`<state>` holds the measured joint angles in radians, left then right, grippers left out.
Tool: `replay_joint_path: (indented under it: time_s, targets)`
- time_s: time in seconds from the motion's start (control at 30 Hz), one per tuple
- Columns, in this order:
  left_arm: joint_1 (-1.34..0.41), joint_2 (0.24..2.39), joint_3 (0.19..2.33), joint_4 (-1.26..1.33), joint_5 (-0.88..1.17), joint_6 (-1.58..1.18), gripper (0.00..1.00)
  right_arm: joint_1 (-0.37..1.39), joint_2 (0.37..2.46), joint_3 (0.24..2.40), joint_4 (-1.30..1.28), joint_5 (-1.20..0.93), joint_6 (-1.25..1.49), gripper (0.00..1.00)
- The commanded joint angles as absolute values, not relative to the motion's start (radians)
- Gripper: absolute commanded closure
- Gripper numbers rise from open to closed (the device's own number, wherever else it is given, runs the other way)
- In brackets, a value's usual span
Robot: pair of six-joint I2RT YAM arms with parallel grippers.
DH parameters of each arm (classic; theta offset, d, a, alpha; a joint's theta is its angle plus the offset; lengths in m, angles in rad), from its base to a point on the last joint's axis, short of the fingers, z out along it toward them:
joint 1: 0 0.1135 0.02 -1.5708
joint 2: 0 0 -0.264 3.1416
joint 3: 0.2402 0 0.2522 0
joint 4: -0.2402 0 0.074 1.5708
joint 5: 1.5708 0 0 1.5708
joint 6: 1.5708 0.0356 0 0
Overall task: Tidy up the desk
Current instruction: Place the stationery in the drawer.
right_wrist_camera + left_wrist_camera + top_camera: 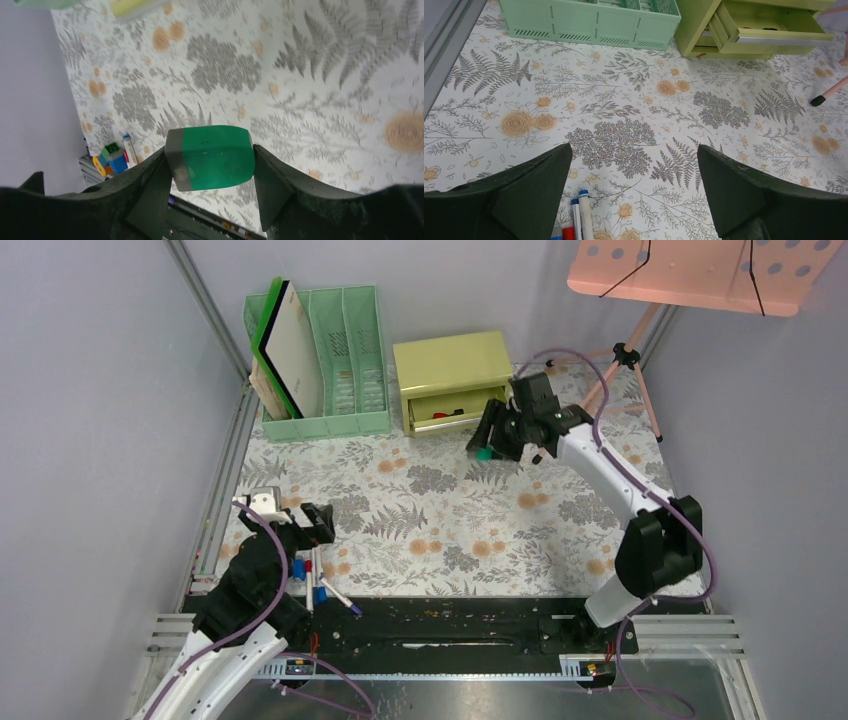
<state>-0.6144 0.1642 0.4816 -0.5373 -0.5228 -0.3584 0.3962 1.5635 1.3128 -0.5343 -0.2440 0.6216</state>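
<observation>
While the right gripper (pixel 492 443) clamps a green, grey-ended block (pixel 210 157) just before the open drawer (pixel 452 412) of the yellow-green chest (pixel 452 365), upper centre, I'd judge stowing is in hand: next, carry it over the drawer front and release. Something red lies inside. Upper left, a green rack (pixel 350 360) holds boards (pixel 298 345). Lower left of the desk (pixel 450 515), the left gripper (pixel 634 150) gapes wide above markers (pixel 583 212).

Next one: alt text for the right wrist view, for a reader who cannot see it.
The right hand is shut on a green object with a grey end, held above the desk with its fern and orange-flower print. At the lower left of the view, a marker and some small coloured pieces lie near the desk's edge.
</observation>
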Motion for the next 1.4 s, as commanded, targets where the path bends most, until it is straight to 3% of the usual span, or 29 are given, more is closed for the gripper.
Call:
replay_joint_path:
  time_s: [0.0, 0.2, 0.93, 1.37]
  targets:
    - [-0.615, 0.137, 0.499, -0.514, -0.520, -0.352, 0.01, 0.408, 1.661, 1.540, -0.593, -0.190, 0.569, 0.67]
    - [-0.617, 0.121, 0.495, -0.515, -0.527, -0.349, 0.01, 0.409, 1.797, 1.750, -0.638, -0.113, 0.506, 0.67]
    - [-0.618, 0.108, 0.488, -0.500, -0.500, -0.327, 0.01, 0.408, 2.042, 2.020, -0.499, 0.046, 0.383, 0.66]
    - [-0.617, 0.094, 0.482, -0.492, -0.486, -0.316, 0.01, 0.407, 2.077, 1.937, -0.429, 0.047, 0.430, 0.61]
